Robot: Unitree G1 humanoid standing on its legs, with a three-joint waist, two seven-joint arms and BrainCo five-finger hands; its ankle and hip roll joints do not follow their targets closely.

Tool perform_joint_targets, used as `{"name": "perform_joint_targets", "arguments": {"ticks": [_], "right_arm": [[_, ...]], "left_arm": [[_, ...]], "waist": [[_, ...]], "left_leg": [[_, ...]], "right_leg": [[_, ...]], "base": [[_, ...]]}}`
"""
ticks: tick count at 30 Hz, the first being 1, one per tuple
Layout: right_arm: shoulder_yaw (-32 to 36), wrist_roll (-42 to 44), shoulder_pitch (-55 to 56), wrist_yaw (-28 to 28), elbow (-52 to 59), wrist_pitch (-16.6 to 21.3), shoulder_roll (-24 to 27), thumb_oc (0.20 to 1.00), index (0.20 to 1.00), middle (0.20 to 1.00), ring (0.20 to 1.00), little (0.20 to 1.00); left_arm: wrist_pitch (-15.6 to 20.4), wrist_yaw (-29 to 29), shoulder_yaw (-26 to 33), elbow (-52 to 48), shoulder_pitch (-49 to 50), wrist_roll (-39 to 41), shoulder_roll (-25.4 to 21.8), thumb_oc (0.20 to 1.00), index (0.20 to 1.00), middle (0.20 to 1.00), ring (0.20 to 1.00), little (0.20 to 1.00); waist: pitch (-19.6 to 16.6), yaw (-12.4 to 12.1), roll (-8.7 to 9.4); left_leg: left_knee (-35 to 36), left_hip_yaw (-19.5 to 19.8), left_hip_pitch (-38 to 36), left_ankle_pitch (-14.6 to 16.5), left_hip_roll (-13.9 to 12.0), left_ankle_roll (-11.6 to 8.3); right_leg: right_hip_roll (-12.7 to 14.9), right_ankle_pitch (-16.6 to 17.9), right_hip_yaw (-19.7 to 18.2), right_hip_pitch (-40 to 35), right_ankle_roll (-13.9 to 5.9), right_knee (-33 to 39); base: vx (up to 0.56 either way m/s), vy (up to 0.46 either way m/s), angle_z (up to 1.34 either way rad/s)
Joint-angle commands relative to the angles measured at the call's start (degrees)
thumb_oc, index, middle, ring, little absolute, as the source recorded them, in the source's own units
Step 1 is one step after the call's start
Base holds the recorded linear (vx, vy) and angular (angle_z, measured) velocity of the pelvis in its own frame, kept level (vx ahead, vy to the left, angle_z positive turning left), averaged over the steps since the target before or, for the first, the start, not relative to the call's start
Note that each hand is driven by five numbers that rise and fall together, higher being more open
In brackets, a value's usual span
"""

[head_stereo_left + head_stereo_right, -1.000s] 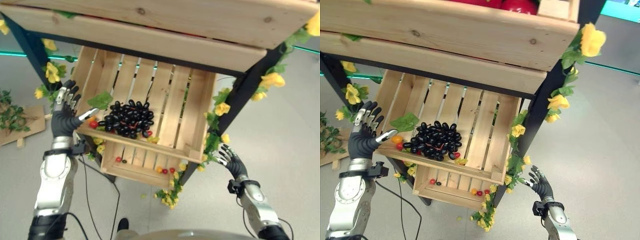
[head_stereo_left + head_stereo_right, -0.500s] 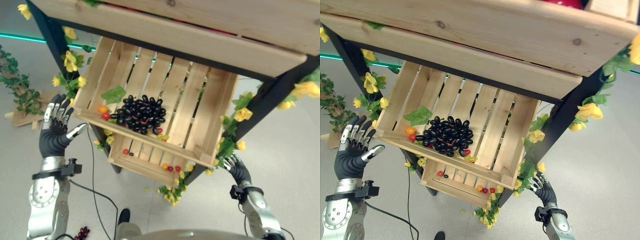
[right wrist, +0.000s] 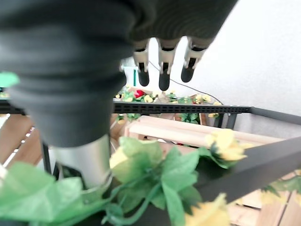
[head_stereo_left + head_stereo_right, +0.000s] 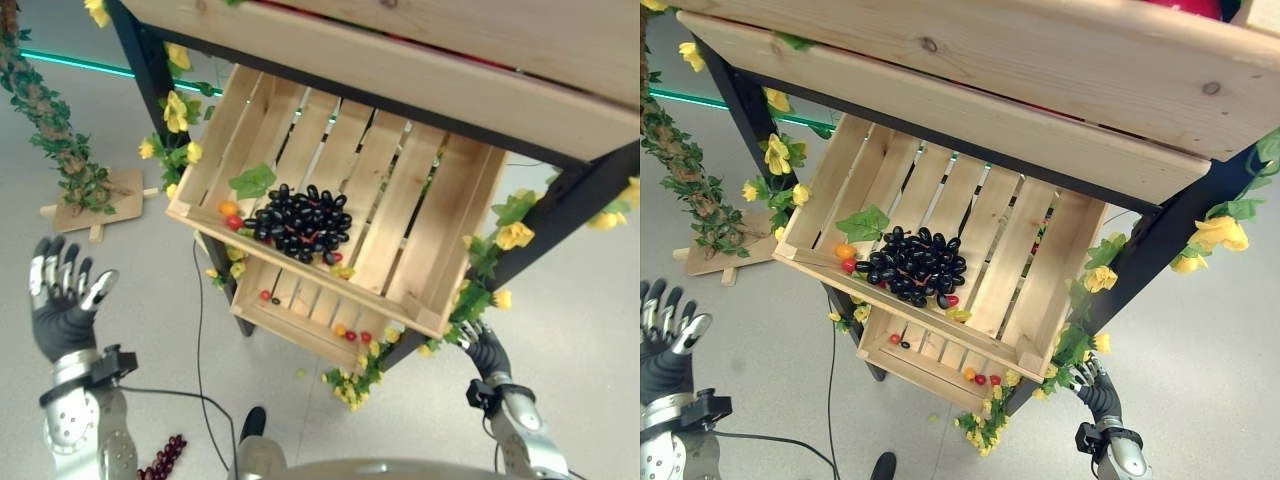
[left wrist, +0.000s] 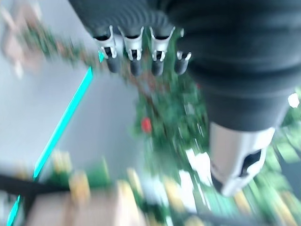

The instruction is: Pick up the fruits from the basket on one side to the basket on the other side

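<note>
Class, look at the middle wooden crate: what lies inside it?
Inside the crate lie a bunch of dark grapes, a green leaf and small orange and red fruits near its front left. Anything under the grapes is covered.

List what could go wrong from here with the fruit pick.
1. The left robot hand hangs open over the floor, apart from the slatted wooden crate; reaching back may clip its front rim.
2. The dark purple grape bunch lies against small red and orange fruits; a grasp could knock them loose.
3. The right robot hand sits among yellow artificial flowers and may snag.
</note>
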State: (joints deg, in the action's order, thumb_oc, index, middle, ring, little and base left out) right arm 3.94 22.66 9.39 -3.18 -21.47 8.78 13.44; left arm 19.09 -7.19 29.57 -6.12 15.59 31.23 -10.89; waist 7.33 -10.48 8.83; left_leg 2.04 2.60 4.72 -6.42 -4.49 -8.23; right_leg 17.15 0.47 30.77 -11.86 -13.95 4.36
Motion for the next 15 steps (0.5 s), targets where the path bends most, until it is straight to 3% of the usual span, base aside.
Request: {"name": "perform_joint_targets", "arguments": {"ticks": [1, 4, 15], "right_arm": [[2.93, 1.70, -2.04, 0.70, 2.67, 3.87, 0.68, 1.000, 1.000, 1.000, 1.000, 1.000], [2.91, 2.15, -2.50, 1.06, 2.81, 3.79, 0.79, 1.000, 1.000, 1.000, 1.000, 1.000], [6.93, 1.84, -4.00, 3.32, 9.56, 5.68, 2.19, 1.000, 1.000, 1.000, 1.000, 1.000]], "left_arm": [[4.20, -4.93, 3.48, -1.42, -0.61, -0.82, -0.88, 1.000, 1.000, 1.000, 1.000, 1.000], [4.53, -7.64, 4.68, 1.23, -1.99, -3.18, -1.71, 1.000, 1.000, 1.000, 1.000, 1.000], [3.02, -5.31, 0.56, 2.01, -1.20, -8.16, -3.61, 1.000, 1.000, 1.000, 1.000, 1.000]], "waist": [[-1.14, -0.92, -1.67], [-1.25, -0.74, -1.56], [-1.19, -0.28, -1.88]], "left_leg": [[0.33, -1.55, -6.65, 7.73, 4.53, 6.61], [0.20, -1.62, -6.66, 7.86, 4.55, 6.57], [0.06, -1.37, -6.48, 8.00, 4.86, 6.85]], "right_leg": [[-2.37, 6.45, -0.09, 8.27, 4.43, -4.85], [-2.28, 6.50, -0.17, 8.23, 4.35, -4.92], [-2.06, 6.74, -0.26, 8.30, 4.15, -5.02]], "base": [[0.00, 0.000, 0.00], [0.00, 0.000, 0.00], [0.00, 0.005, 0.02]]}}
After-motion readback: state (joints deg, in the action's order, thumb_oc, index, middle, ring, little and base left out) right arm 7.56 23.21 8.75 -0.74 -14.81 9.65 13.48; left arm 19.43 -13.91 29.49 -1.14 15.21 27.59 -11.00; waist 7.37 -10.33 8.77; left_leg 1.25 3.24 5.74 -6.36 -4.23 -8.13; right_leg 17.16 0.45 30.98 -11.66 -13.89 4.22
